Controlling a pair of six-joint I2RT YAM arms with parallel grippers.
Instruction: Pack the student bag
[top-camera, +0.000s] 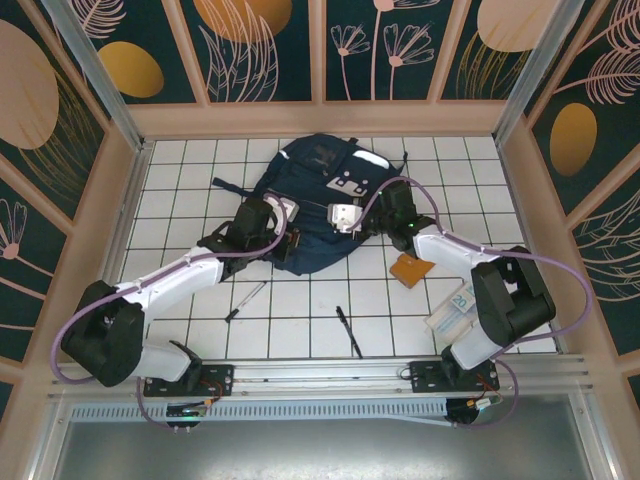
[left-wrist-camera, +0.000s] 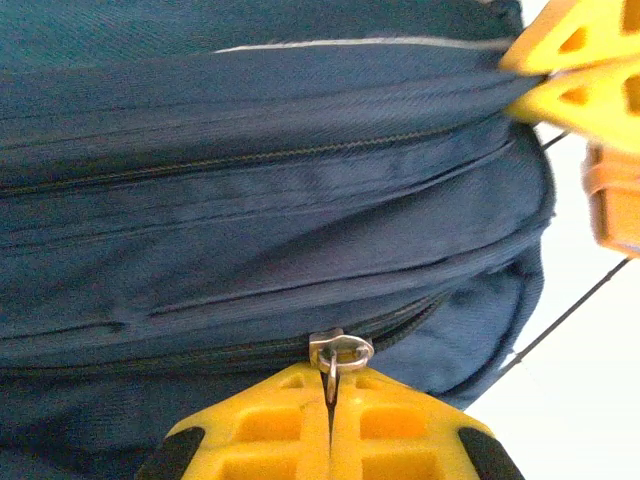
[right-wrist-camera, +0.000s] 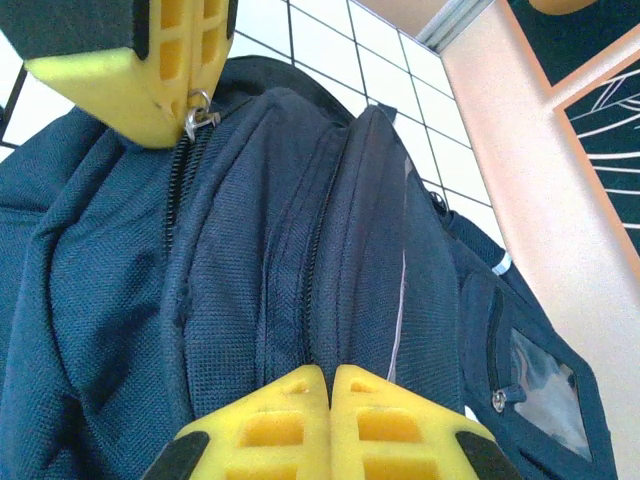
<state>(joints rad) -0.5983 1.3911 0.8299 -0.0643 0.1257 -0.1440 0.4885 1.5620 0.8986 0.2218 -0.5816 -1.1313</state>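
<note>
My left gripper (left-wrist-camera: 330, 385) was clenched, its yellow pads pressed flat together on the small metal zip pull (left-wrist-camera: 338, 352), which stood upright in the seam between them. That pull sat on the lowest zip track of the student bag (left-wrist-camera: 260, 200), whose navy side panels and a thin pale stripe ran across the left wrist view above it.

My right gripper (right-wrist-camera: 330, 378) was also closed. Its two pads met on a raised ridge of the bag's fabric between two zip lines, and from its wrist camera I saw the left gripper (right-wrist-camera: 165, 120) up at the far end of the same side, with the pull glinting at its tip.

From overhead, both grippers were apart over the near half of the bag, which lay flat on the white tiled table (top-camera: 180, 190), towards the back and centre. Two pens (top-camera: 245, 300) lay nearer the arm bases, and a small orange-brown item (top-camera: 410, 268) lay beside the right arm.
</note>
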